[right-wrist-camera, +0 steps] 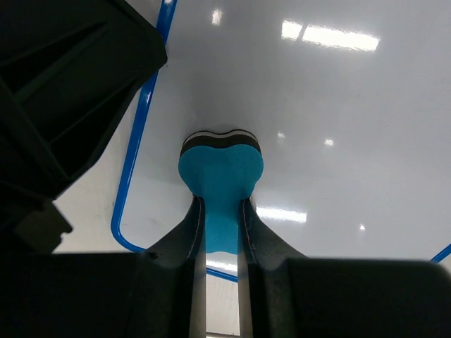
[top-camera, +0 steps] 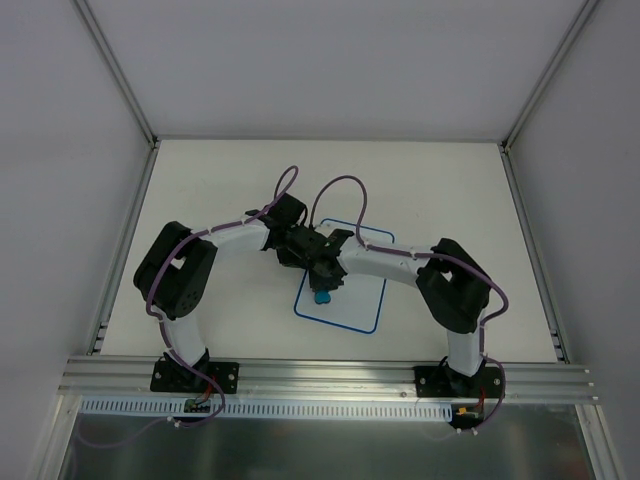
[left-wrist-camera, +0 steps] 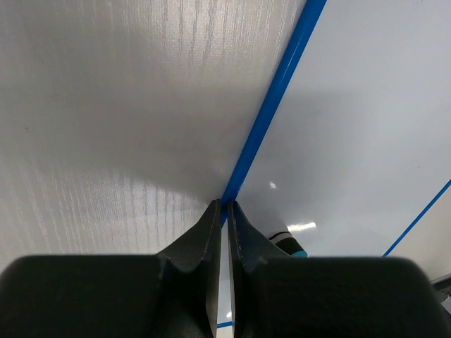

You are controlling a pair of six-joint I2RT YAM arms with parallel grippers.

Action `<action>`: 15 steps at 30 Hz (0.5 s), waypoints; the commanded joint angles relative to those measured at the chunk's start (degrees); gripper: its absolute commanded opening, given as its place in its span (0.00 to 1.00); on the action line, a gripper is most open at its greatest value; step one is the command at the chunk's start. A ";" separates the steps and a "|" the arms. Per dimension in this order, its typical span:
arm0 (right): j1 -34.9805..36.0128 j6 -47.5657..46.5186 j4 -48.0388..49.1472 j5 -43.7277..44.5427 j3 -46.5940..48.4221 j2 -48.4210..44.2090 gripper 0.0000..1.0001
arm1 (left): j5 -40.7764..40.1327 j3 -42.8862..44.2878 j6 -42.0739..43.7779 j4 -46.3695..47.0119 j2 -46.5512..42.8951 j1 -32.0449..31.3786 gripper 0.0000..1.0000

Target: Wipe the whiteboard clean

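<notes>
From above, my own wrists (top-camera: 315, 250) are covering the upper half of the whiteboard (top-camera: 355, 308), and both sets of fingertips are disappearing under that black bulk. Only a small blue speck of the eraser (top-camera: 321, 297) is showing there.

In my right wrist view, my left arm (right-wrist-camera: 63, 91) is blocking the board's upper left edge. My right gripper (right-wrist-camera: 220, 204) is hiding the eraser's lower part, and its wiping face is turned away from me.

In my left wrist view, the frame is cutting the board off at top and right, and the eraser is barely peeking out behind one finger (left-wrist-camera: 239, 246). I am not able to tell whether my left gripper (left-wrist-camera: 225, 205) is touching the blue border.
</notes>
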 commanded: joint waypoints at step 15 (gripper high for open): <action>-16.02 1.04 1.18 3.88 -19.50 -16.19 0.00 | -2.72 -1.75 0.27 -4.23 -0.43 -0.01 0.00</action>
